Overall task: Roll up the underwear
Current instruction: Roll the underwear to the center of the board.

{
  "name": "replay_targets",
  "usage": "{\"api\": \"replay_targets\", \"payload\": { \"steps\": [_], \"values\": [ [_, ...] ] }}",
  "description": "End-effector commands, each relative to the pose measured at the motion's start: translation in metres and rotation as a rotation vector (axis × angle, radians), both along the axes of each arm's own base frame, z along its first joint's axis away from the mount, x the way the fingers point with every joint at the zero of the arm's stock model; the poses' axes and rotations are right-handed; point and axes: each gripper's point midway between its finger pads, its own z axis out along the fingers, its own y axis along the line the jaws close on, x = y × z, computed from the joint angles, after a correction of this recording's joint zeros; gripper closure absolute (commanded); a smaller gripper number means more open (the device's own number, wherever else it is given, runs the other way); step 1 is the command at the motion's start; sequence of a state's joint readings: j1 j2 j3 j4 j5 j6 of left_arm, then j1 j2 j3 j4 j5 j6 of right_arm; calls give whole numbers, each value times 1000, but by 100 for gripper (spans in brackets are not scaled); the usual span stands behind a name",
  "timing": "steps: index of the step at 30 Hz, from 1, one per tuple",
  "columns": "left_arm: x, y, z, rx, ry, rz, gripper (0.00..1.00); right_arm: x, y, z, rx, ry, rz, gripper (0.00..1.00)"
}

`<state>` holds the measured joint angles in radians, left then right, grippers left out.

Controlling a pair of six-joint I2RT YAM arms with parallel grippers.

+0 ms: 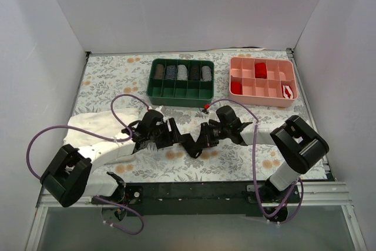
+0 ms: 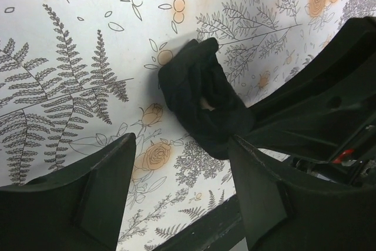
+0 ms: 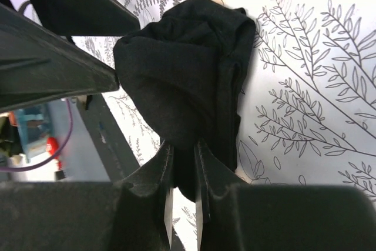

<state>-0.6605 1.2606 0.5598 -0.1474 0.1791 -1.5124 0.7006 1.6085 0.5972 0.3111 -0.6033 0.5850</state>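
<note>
The underwear (image 1: 191, 144) is a compact black bundle lying on the floral table cover between the two grippers. No pale waistband shows. My right gripper (image 3: 182, 160) is shut on the near end of the bundle (image 3: 188, 63), with fabric pinched between its fingers. My left gripper (image 2: 179, 171) is open, its fingers (image 2: 88, 198) spread wide just short of the bundle (image 2: 202, 101) and not touching it. In the top view the left gripper (image 1: 170, 134) and the right gripper (image 1: 205, 136) face each other across the bundle.
A green tray (image 1: 155, 89) with several dark and striped rolls stands at the back centre. A pink tray (image 1: 276, 95) with small red rolls stands at the back right. A white cloth (image 1: 97, 130) lies under the left arm. The table's black front edge is close.
</note>
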Motion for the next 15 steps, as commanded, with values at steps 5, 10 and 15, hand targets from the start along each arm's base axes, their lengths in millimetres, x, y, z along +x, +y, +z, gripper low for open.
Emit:
{"api": "replay_targets", "payload": {
  "steps": [5, 10, 15],
  "values": [
    [9, -11, -2, -35, -71, -44, 36, -23, -23, -39, -133, 214, -11, 87],
    [15, -20, -5, -48, -88, -51, 37, -22, -22, -41, -133, 234, -8, 87],
    [9, -20, -26, -4, -36, -58, 39, -19, -22, -38, -121, 225, -10, 85]
  ]
}}
